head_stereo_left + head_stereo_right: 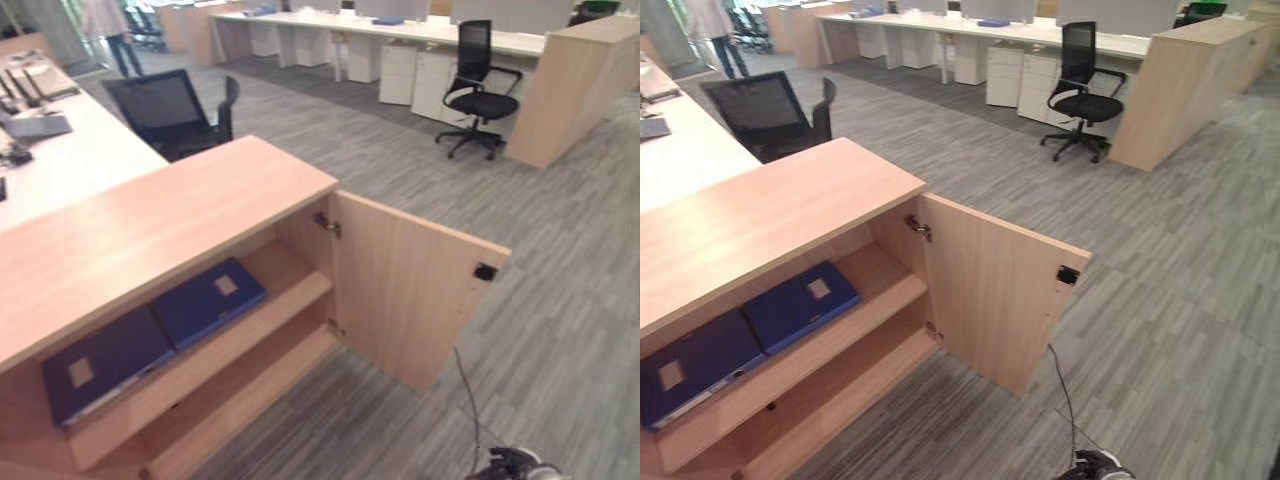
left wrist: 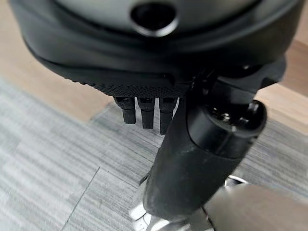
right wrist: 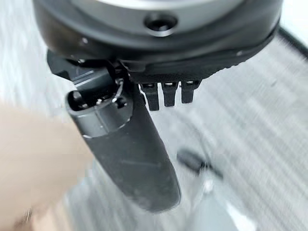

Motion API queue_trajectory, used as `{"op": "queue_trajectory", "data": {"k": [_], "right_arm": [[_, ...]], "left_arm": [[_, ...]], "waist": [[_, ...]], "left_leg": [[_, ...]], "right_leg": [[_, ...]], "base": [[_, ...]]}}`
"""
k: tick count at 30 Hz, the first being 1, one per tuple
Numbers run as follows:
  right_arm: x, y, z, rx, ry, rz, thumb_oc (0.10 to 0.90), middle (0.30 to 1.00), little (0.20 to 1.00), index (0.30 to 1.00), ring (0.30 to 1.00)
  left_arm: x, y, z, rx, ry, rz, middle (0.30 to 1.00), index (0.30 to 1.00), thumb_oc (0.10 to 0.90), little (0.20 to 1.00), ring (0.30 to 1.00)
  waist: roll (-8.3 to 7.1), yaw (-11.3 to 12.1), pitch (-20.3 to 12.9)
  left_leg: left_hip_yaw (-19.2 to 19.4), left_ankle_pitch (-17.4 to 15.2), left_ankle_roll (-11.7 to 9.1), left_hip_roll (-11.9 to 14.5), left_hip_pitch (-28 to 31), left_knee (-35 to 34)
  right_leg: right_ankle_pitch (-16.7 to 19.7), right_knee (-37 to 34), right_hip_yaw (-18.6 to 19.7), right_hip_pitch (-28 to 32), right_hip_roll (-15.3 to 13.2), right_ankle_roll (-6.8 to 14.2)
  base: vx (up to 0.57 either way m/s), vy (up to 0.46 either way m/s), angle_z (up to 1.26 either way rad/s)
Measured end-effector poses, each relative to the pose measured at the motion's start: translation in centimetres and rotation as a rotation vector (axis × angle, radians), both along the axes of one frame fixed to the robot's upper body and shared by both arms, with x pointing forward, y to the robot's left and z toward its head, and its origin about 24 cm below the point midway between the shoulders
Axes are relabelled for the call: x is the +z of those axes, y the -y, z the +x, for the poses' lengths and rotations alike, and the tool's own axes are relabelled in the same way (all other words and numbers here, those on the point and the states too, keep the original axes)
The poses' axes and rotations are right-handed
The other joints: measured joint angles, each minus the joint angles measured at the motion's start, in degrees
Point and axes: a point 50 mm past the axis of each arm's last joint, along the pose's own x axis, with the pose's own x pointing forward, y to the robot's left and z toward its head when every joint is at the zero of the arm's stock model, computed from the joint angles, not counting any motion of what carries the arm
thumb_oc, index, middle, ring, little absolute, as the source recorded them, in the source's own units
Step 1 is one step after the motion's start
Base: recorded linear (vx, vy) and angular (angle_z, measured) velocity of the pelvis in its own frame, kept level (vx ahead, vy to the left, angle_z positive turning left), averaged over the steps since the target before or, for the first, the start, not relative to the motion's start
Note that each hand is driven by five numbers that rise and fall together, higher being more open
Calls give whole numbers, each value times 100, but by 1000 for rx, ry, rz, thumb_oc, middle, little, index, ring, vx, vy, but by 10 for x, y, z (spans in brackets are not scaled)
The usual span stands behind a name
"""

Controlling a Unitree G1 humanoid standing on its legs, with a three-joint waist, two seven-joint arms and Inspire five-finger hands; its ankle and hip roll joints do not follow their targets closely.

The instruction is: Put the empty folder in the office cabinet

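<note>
Both hands hang with straight, relaxed fingers and hold nothing: the left hand [image 2: 192, 159] shows its thumb and a row of fingertips [image 2: 147, 113] above grey carpet [image 2: 53, 178] beside a strip of light wood, and the right hand [image 3: 130, 154] likewise points down over the same striped flooring. Ahead stands the office cabinet [image 1: 150, 225], a low unit in pale wood with its door [image 1: 410, 285] swung wide open toward the robot's right, a small black catch [image 1: 485, 271] near the door's outer top corner. On the upper shelf [image 1: 270, 300] lie two dark blue folders flat, side by side and touching: one folder [image 1: 207, 300] nearer the door, the other folder [image 1: 100, 365] further to the left, each with a small pale label on its cover. Beyond the cabinet, a black office chair [image 1: 175, 110] sits at a white desk [image 1: 60, 160], another black chair [image 1: 478, 90] stands by a long row of desks, and a person [image 1: 112, 30] is walking in the far background.
</note>
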Motion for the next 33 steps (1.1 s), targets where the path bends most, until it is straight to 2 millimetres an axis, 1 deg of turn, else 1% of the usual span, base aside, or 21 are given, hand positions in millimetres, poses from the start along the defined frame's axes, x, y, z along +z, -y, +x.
{"op": "queue_trajectory", "data": {"k": [1,2,3,4,5,8,9,10,12,13,16,19,20,22,23,24,26,27,31,32,33], "right_arm": [[3,3,5,3,12,-9,800,900,900,900,900],[8,5,14,13,42,-22,800,900,900,900,900],[8,5,14,13,42,-22,800,900,900,900,900],[12,11,16,20,39,-31,800,900,900,900,900],[21,19,29,35,58,-44,800,900,900,900,900],[40,31,51,48,127,-92,800,900,900,900,900],[50,36,62,53,159,-111,800,900,900,900,900],[59,41,72,57,188,-129,800,900,900,900,900],[76,50,86,65,243,-174,800,900,900,900,900],[88,51,100,99,280,-204,800,900,900,900,900],[114,48,131,158,372,-244,800,900,900,900,900],[148,35,167,249,505,-269,800,900,900,900,900],[168,28,186,282,574,-277,800,900,900,900,900],[183,23,199,304,611,-288,800,900,900,900,900],[189,21,204,316,627,-293,800,900,900,900,900],[194,19,208,323,655,-289,800,900,900,900,900],[201,13,216,362,659,-302,800,900,900,900,900],[205,9,219,378,666,-301,800,900,900,900,900],[209,3,225,393,681,-292,800,900,900,900,900],[208,1,225,399,680,-284,800,900,900,900,900],[207,0,226,403,679,-277,800,900,900,900,900]], "left_arm": [[1,-2,2,-3,3,6,900,900,800,900,900],[2,-7,3,-8,7,16,900,900,800,900,900],[2,-7,3,-8,7,16,900,900,800,900,900],[2,-7,4,-23,7,15,900,900,800,900,900],[2,-6,2,-36,-3,11,900,900,800,900,900],[2,-6,2,-37,-4,9,900,900,800,900,900],[2,-6,2,-38,-5,8,900,900,800,900,900],[2,-5,1,-38,-7,7,900,900,800,900,900],[1,-3,1,-37,-7,2,900,900,800,900,900],[1,-3,-2,-21,-11,-2,900,900,800,900,900],[0,0,-5,2,-11,-13,900,900,800,900,900],[-2,7,-7,3,-7,-31,900,900,800,900,900],[-3,11,-7,-5,-7,-43,900,900,800,900,900],[-3,13,-6,6,-2,-54,900,900,800,900,900],[-3,13,-5,10,0,-57,900,900,800,900,900],[-3,13,-5,14,3,-60,900,900,800,900,900],[-3,12,-3,44,13,-66,900,900,800,900,900],[-3,11,-4,56,15,-66,900,900,800,900,900],[-2,10,-4,69,24,-65,900,900,800,900,900],[-2,9,-3,76,32,-63,900,900,800,900,900],[-2,9,-3,83,32,-63,900,900,800,900,900]], "waist": [[-8,-15,5],[-75,-5,33],[-75,-5,33],[-83,-59,27],[-64,-47,29],[-45,-145,31],[-35,-165,25],[-12,-174,23],[39,-154,23],[73,-144,18],[155,-152,16],[270,-117,27],[342,-57,27],[374,8,42],[390,16,40],[394,112,38],[412,193,26],[414,294,24],[382,405,28],[354,481,40],[344,482,46]], "left_leg": [[46,-3,4,7,-18,12],[159,0,0,5,-3,-16],[159,0,0,5,-3,-16],[205,-14,23,29,4,-17],[315,-31,40,1,11,-43],[408,-24,32,-2,14,-54],[457,-15,20,23,33,-58],[491,-10,12,35,37,-61],[521,3,1,75,75,-91],[568,10,-13,109,104,-96],[580,22,-31,187,108,-129],[557,68,-88,237,102,-152],[549,75,-98,252,98,-154],[489,92,-106,267,90,-148],[417,115,-109,277,89,-155],[372,129,-122,291,85,-154],[272,175,-174,309,48,-154],[208,187,-175,311,41,-155],[74,216,-181,310,-16,-157],[43,218,-181,311,-16,-157],[11,218,-181,311,-13,-158]], "right_leg": [[25,-39,60,-33,23,2],[149,-222,160,-28,88,-27],[149,-222,160,-28,88,-27],[204,-310,209,-27,115,-23],[279,-422,328,-50,137,-26],[420,-644,416,-27,208,-59],[472,-748,445,4,260,-78],[490,-776,466,-4,284,-87],[501,-776,515,1,333,-111],[490,-777,548,11,385,-126],[465,-792,533,11,456,-164],[457,-798,514,12,519,-177],[456,-810,502,16,528,-178],[451,-803,439,53,533,-184],[438,-801,402,95,533,-195],[431,-801,358,113,541,-197],[409,-783,261,151,544,-216],[400,-781,209,177,541,-218],[392,-778,83,206,525,-223],[392,-776,57,231,525,-223],[391,-777,28,258,521,-223]], "base": [[53,-203,-31],[48,-148,-31],[47,-148,-25],[44,-87,-24],[30,-53,-29],[43,-69,-23],[37,-53,-24],[51,-74,-19],[48,-60,-13],[42,-45,-16],[28,-37,-5],[12,-38,3],[7,-32,2],[7,-20,16],[15,-17,28],[29,-23,26],[31,-28,27],[16,-33,26],[4,-15,19],[8,-16,12],[11,-12,17]]}}
